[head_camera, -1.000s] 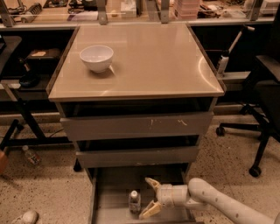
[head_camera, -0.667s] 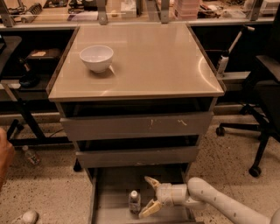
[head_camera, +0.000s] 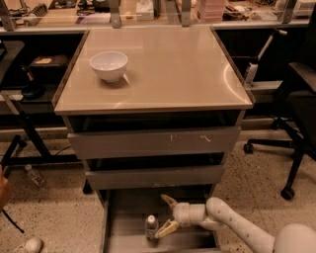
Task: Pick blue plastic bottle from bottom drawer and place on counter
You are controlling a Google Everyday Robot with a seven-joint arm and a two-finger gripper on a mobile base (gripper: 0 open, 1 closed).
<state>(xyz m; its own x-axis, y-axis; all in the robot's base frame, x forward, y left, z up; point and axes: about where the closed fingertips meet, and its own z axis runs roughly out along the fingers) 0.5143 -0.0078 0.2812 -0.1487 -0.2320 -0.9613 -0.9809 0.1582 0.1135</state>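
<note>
The blue plastic bottle [head_camera: 151, 227] stands upright on the floor of the open bottom drawer [head_camera: 131, 239], clear with a white cap. My gripper [head_camera: 164, 216] is low in the drawer, just right of the bottle, fingers spread open and pointing left. The lower fingertip [head_camera: 162, 231] is next to the bottle's base; the upper one is above and behind it. Nothing is held. The counter [head_camera: 168, 69] is the glossy beige top of the grey cabinet.
A white bowl [head_camera: 108, 65] sits on the counter's left rear. Two upper drawers [head_camera: 153, 142] jut out above the bottom one. An office chair [head_camera: 296, 123] stands at right, a small bottle [head_camera: 34, 176] lies on the floor at left, a cluttered bench [head_camera: 148, 10] runs behind.
The gripper has moved a little lower; the bottle stays where it was. The reddish shape at the left edge has shifted slightly.
</note>
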